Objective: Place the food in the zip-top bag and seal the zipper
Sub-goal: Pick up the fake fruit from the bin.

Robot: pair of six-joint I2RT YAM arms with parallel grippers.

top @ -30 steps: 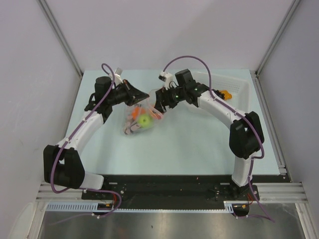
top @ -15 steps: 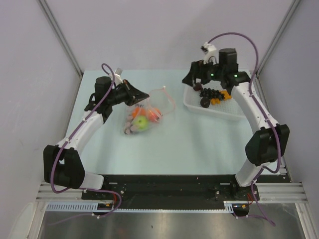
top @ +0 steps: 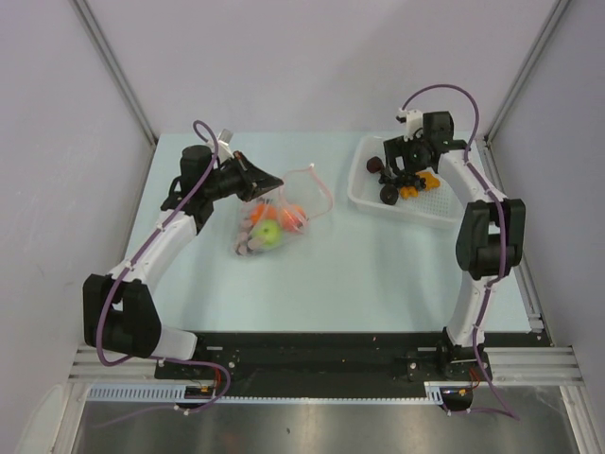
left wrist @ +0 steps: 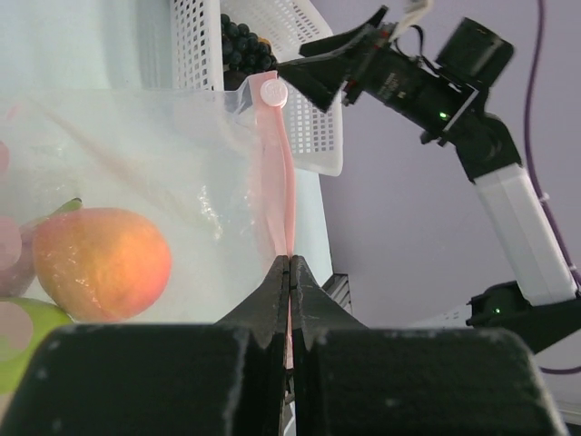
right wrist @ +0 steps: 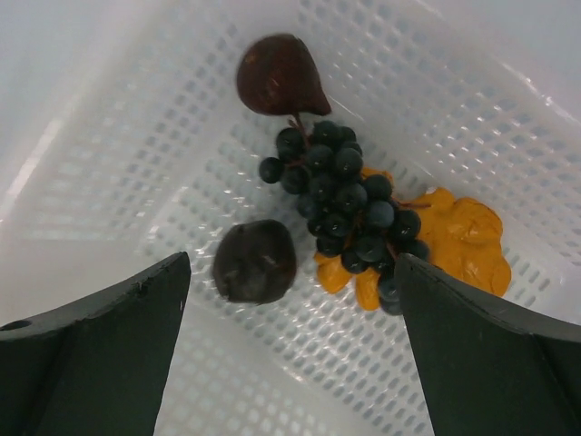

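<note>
1. Top external view, far left: the left gripper [top: 275, 182] reaches across the pale worktop [top: 378, 274] to the far edge of the zip-top bag [top: 284, 236].
2. From the left wrist, that gripper [left wrist: 289, 262] is closed tight. It pinches the zipper [left wrist: 277, 173] between its two fingertips. The pink-red strip runs away from the jaws to a white round slider [left wrist: 271, 92].
3. The bag lies on the worktop left of centre, just below the left gripper. Through the clear plastic show the orange ball [top: 257, 216], the green apple [top: 269, 233], the peach-red fruit [top: 295, 218] and a pinkish piece [top: 248, 248] at the near-left end.
4. From overhead the zipper [top: 324, 194] loops out to the right of the gripper, past the fruit.
5. Further right, well apart from the bag, the white perforated basket [top: 364, 199] sits at the far right of the worktop. In it are the dark grape cluster [right wrist: 349, 213], a brown fig-shaped piece [right wrist: 277, 77], a dark round piece [right wrist: 256, 262] and an orange-yellow piece [right wrist: 458, 241] partly under the grapes.
6. The right gripper [right wrist: 292, 263] hangs above the basket with its fingers spread wide, gripping nothing. The dark round piece lies below the gap, with the grapes just to its right.
</note>
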